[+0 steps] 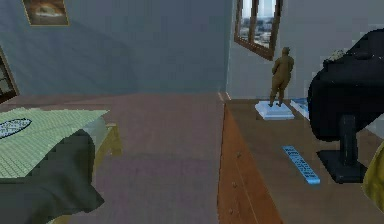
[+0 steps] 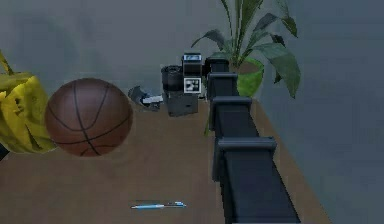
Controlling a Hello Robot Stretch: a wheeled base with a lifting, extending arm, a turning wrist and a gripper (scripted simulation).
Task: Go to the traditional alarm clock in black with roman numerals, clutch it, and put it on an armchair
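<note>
One desk (image 2: 80, 185), one basketball (image 2: 88, 116), one pen (image 2: 158, 205), one plant (image 2: 250, 45), one statue (image 1: 282, 75), one arm (image 2: 245, 150), jaws' state and load cannot be told, one small dark thing (image 2: 146, 97), perhaps the clock, on desk at jaws

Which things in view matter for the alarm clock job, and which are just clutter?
Job:
gripper
small dark blob by its fingers, possibly the clock, unconfirmed

Lying about:
basketball
blue pen
potted plant
yellow object
statue
bed
</note>
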